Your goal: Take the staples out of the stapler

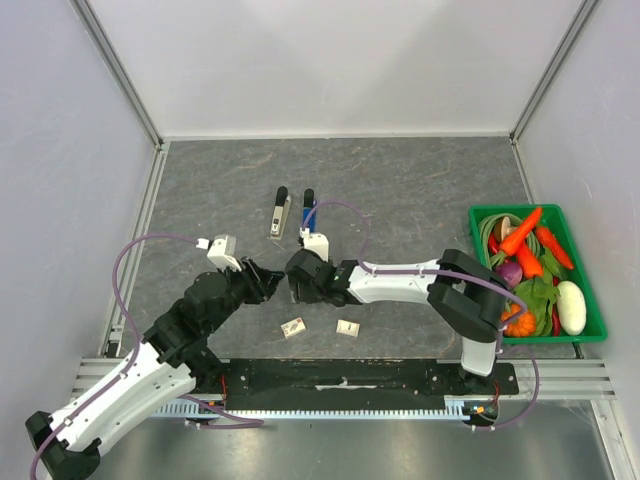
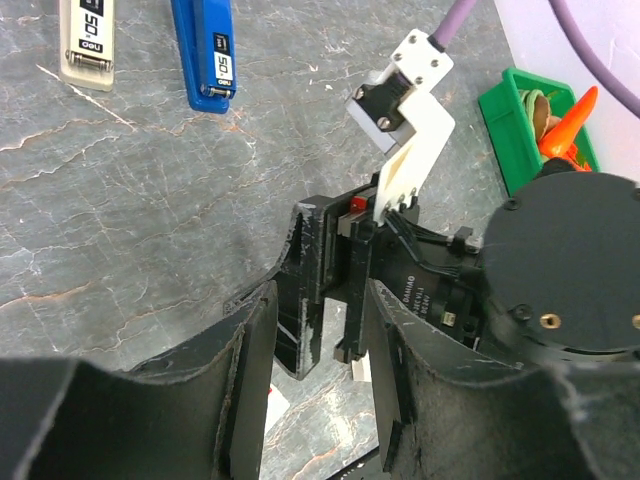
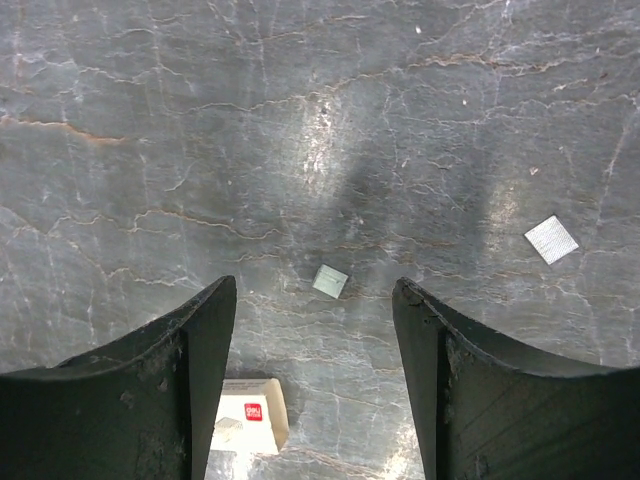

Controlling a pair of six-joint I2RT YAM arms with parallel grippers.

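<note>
I am holding the left gripper (image 1: 268,283) and right gripper (image 1: 296,280) face to face, jaws released and empty, near the two staplers lying on the bench (image 1: 420,190).

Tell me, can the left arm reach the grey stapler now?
Probably yes. The left gripper is open, and the grey stapler lies not far beyond it with nothing between them. The right gripper sits right in front of it, though, so it may need to steer around.

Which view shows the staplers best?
Left wrist: two staplers, one grey and one blue, lie large and sharp, though cropped at the top edge. Top external shows both staplers far smaller. Right wrist shows neither of them.
</note>
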